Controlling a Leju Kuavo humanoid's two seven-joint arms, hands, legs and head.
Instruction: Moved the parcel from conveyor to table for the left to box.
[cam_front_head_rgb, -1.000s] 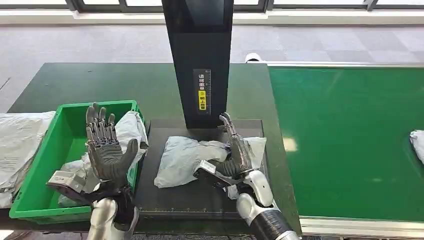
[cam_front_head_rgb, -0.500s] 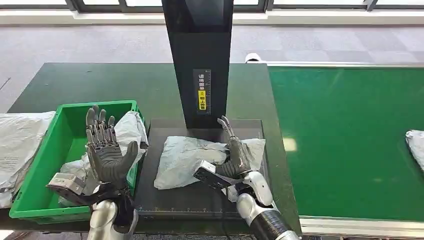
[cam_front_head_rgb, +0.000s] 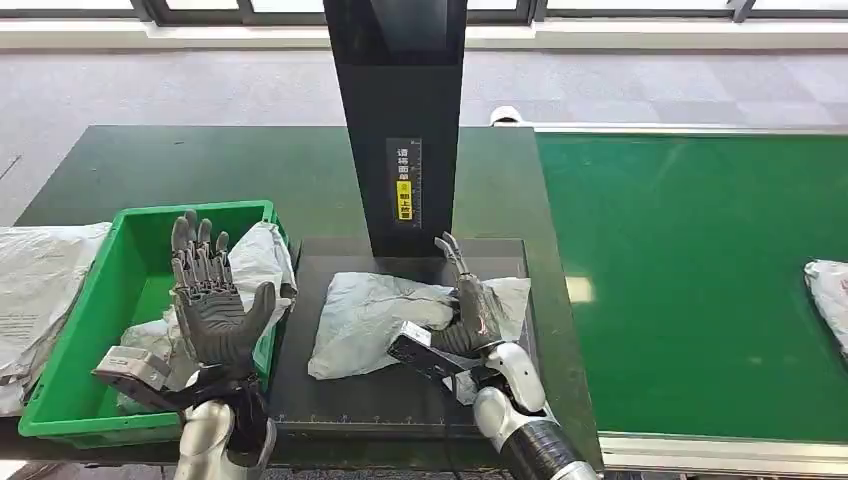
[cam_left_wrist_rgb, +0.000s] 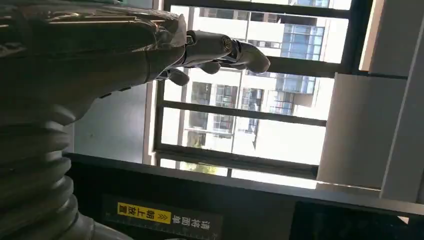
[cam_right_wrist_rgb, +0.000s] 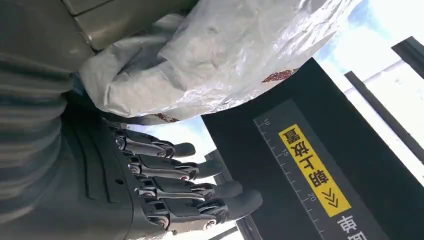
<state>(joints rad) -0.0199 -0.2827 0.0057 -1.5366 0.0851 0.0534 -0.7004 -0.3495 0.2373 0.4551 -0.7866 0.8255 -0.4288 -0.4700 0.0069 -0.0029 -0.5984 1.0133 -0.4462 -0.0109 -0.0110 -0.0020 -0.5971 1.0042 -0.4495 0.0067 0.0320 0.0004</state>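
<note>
**One parcel down on the scale plate, and your right hand is still on it**

One grey parcel (cam_front_head_rgb: 385, 318) lies flat on the black plate (cam_front_head_rgb: 350, 400) at the foot of the dark post (cam_front_head_rgb: 400, 120), on the desk (cam_front_head_rgb: 150, 165) between the green bin (cam_front_head_rgb: 75, 405) and the green conveyor (cam_front_head_rgb: 700, 280). Over the last second your right hand (cam_front_head_rgb: 470, 310) has drawn back a little toward the robot and settled lower on the parcel's right end. Its fingers (cam_right_wrist_rgb: 200, 170) are stretched out straight and slightly spread, pinching nothing; the right wrist view shows the bag's crinkled film lying against the hand, not clamped. You can read that as the drop-off being finished, with the hand still to be cleared away.

Your left hand (cam_front_head_rgb: 210, 300) has not moved: it waits palm up over the bin's near right corner, fingers apart and empty. The boxing step has not started. Meanwhile the next parcel (cam_front_head_rgb: 828, 300) on the belt has crept further in from the right edge.

As for writing, the post carries a narrow vertical label (cam_front_head_rgb: 404, 180): pale Chinese characters over a yellow strip with dark characters and chevrons, beside a ruler scale. In the right wrist view the scale's "10", "15" and "20" are legible; the characters are turned and I would not vouch for a reading. The parcel shows reddish-brown print (cam_right_wrist_rgb: 276, 76) too small to make out.
</note>
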